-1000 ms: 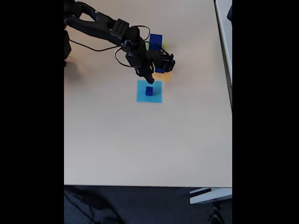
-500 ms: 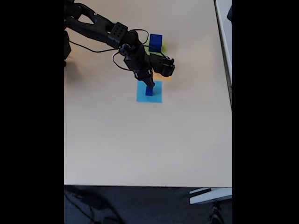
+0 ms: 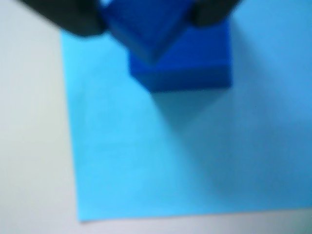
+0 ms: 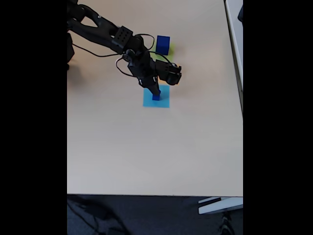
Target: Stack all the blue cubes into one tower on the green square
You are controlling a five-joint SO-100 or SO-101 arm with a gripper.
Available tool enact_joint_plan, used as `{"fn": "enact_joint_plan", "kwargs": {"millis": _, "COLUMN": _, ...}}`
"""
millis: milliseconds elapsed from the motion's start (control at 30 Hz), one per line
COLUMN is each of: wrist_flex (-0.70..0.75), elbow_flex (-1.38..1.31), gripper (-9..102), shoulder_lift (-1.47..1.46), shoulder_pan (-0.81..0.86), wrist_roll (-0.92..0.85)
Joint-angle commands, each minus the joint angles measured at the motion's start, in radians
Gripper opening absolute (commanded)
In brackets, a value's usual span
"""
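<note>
Small cube [image 4: 156, 97] sits on the light-blue square [image 4: 163, 101], about at that square's middle in the fixed view; in the wrist view the cube [image 3: 187, 68] lies near the picture's top edge, flat on its base, one face toward the camera.

Gripper [image 4: 156, 93] is directly over the cube in the fixed view, tips down onto it; in the wrist view two dark fingertips [image 3: 73, 19] flank a blurred dark-blue shape at the picture's top, one either side; that shape is a second cube, held between them.

Jaws: straddling the blue, apart by about its breadth; they already press on it.

Key relation: cube lies below the tips, a small sideways offset still to make up; it has no long axis, so only the face-to-finger angle matters, and the upper blue shape looks turned corner-on to the fingers; judged risk: the held cube set down askew on the lower one on opening.

Outward from the light-blue square: large cube [image 4: 163, 44] stands above it in the fixed view, on the green square [image 4: 170, 48], well apart; judged not the destination for this carry.
</note>
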Motion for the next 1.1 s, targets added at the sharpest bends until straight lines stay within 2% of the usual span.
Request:
{"fn": "enact_joint_plan", "kwargs": {"millis": 0, "wrist_flex": -0.043, "elbow_flex": 0.014, "gripper": 5, "shoulder_lift": 0.018, "shoulder_pan": 0.006, "wrist_roll": 0.012}}
{"fn": "enact_joint_plan", "kwargs": {"millis": 900, "wrist_flex": -0.060, "elbow_flex": 0.048, "gripper": 5, "shoulder_lift": 0.028, "shoulder_pan": -0.002, "wrist_roll": 0.023}}
{"fn": "enact_joint_plan", "kwargs": {"millis": 1067, "wrist_flex": -0.060, "elbow_flex": 0.044, "gripper": 11, "shoulder_lift": 0.029, "shoulder_pan": -0.003, "wrist_roll": 0.017}}
